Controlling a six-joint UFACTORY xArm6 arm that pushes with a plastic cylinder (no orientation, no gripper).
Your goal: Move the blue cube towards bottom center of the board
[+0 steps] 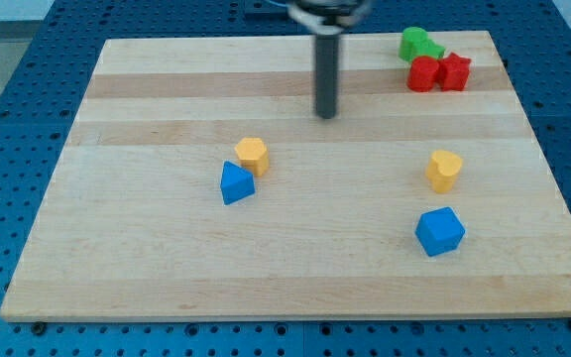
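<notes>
Pale wooden board [167,288] on blue perforated table [8,59]. Blue cube [439,231] at lower right, apart from the bottom and right edges, bare wood to its left along the bottom. Yellow block [444,170] just above it. Blue wedge-like block [236,183] touching yellow hexagonal block [252,156], left of centre. Two green blocks and two red blocks [439,73] clustered at top right corner. My tip [325,115] at upper centre, well apart from every block; plain rod, no claw to open or close.

no readable text, no labels, no numbers
</notes>
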